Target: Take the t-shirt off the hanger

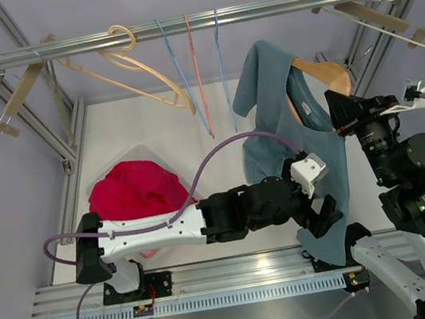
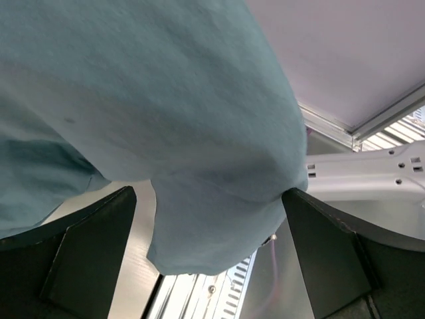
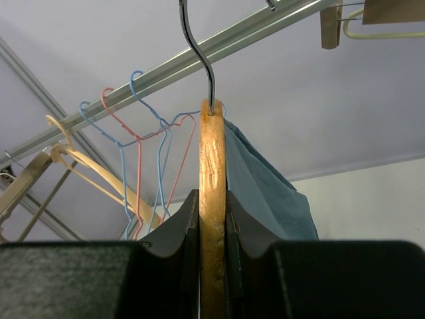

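Item 1. left gripper (image 2: pixel 211 266), one. Its fingers (image 2: pixel 86 252) stand wide apart with the lower hem of the t-shirt (image 1: pixel 270 86) hanging loose between them. The cloth reaches the right finger's tip in the left wrist view. The arm reaches across from the left base to the bottom edge of the shirt, near the front frame.

Item 2. right gripper (image 3: pixel 212 226), one. Its jaws are clamped on the neck of the wooden hanger (image 3: pixel 212 166), just below the metal hook.

Item 3. t-shirt, one, blue-grey. It is draped on the wooden hanger at right of centre, with one shoulder up and the body falling toward the near edge. The hook is off the rail.

Item 4. red garment (image 1: pixel 136 189), one, heaped in a pale bin (image 1: pixel 155 154) at left on the table (image 1: pixel 150 121). It lies well apart from the shirt, with bare tabletop between them.

Item 5. rail (image 1: pixel 199 22), one, spanning the far side between slanted frame posts.

Item 6. wire hangers, three: blue (image 1: pixel 179 76), pink (image 1: pixel 197 73) and blue (image 1: pixel 222 61). They hang just left of the shirt's shoulder.

Item 7. Other hangers on the rail, three: a cream hanger (image 1: pixel 132 63), a wooden clip hanger (image 1: pixel 17 97) at far left and a wooden hanger (image 1: pixel 368 15) at far right.
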### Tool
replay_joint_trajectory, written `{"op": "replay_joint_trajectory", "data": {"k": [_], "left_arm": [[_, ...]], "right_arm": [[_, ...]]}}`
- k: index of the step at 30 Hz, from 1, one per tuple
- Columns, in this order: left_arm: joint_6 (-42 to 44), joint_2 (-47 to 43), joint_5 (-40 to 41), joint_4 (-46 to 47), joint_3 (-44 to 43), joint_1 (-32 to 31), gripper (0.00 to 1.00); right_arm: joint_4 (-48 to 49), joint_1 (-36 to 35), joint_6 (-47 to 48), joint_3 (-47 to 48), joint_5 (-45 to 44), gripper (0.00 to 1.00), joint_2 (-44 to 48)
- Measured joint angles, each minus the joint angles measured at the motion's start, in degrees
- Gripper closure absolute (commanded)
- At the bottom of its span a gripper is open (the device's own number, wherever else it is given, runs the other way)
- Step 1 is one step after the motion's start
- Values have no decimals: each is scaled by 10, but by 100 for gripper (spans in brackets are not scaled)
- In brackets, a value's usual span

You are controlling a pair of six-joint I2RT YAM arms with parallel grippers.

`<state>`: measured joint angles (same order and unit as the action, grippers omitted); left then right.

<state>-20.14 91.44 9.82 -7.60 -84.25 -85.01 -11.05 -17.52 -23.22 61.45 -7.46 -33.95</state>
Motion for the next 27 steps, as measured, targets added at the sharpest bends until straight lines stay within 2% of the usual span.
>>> {"op": "replay_joint_trajectory", "data": {"k": [2, 7, 11, 12, 13, 15, 16, 17, 23, 27], "left_arm": [[0, 12, 4, 0, -14, -2, 5], [2, 43, 7, 0, -44, -8, 21], [2, 58, 4, 0, -53, -10, 20], [2, 60, 2, 0, -55, -11, 24], [0, 61, -2, 0, -56, -11, 51], [-5, 62, -16, 3, -56, -12, 82], [-6, 62, -18, 6, -56, -14, 95], [-7, 62, -24, 7, -56, -17, 100], [-4, 59, -49, 26, -42, -20, 100], [-5, 28, -57, 41, 40, -28, 100]], "right_arm": [[0, 0, -2, 1, 5, 100, 5], [-8, 0, -9, 1, 25, 100, 6], [-8, 0, -13, 1, 34, 100, 6], [-8, 0, -14, 1, 36, 100, 6], [-8, 0, -15, 1, 37, 100, 5], [-3, 0, -17, -2, 39, 100, 2], [3, 0, -20, -3, 39, 100, -2], [9, 0, -21, -5, 39, 100, -6], [26, 0, -20, -6, 38, 100, -36], [46, -1, -11, 3, 30, 100, -85]]}}
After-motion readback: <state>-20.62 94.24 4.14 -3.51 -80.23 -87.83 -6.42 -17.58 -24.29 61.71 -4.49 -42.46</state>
